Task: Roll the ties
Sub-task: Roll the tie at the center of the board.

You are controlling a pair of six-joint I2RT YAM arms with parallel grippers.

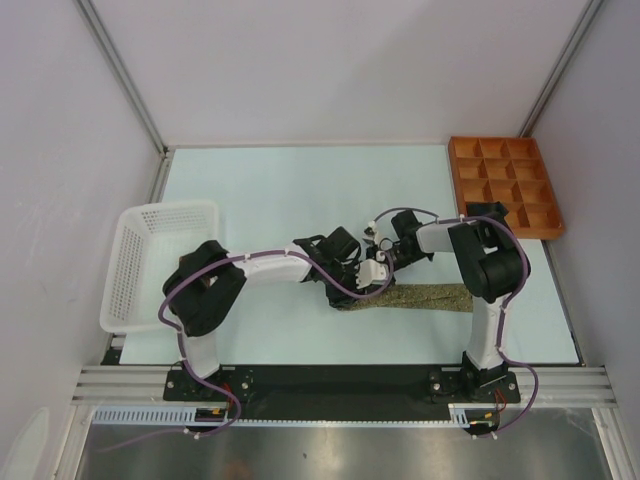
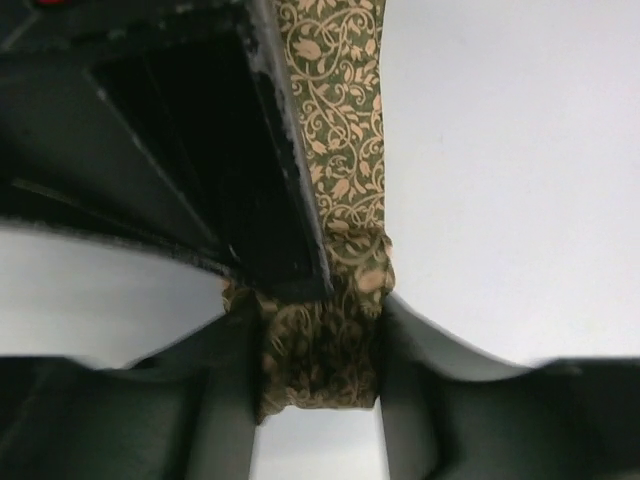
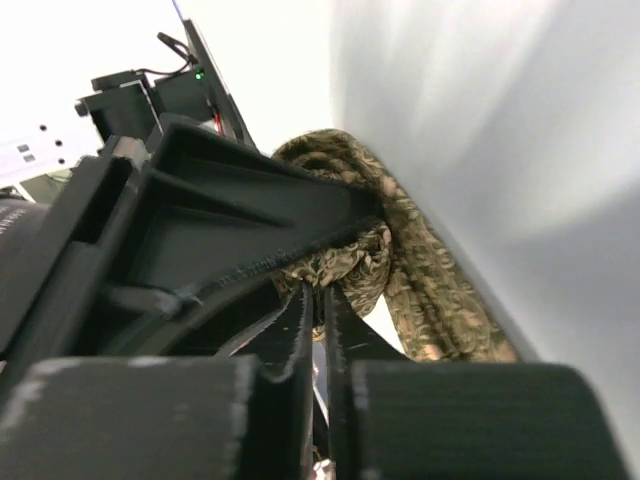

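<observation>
The olive-tan tie [image 1: 425, 297] lies flat along the table, its left end bunched where both grippers meet. In the left wrist view the patterned tie [image 2: 345, 130] runs away from me. Its rolled end is between the jaws of my left gripper [image 2: 318, 370], which is partly open. My left gripper [image 1: 352, 272] and right gripper [image 1: 385, 258] are close together. In the right wrist view my right gripper [image 3: 322, 290] has its jaws almost together, pinching a fold of the tie [image 3: 440, 290].
A white mesh basket [image 1: 130, 262] stands at the left edge. An orange compartment tray [image 1: 540, 190] sits at the back right, with a dark object [image 1: 487, 211] beside it. The right arm's elbow [image 1: 492, 265] rises over the tie's right end.
</observation>
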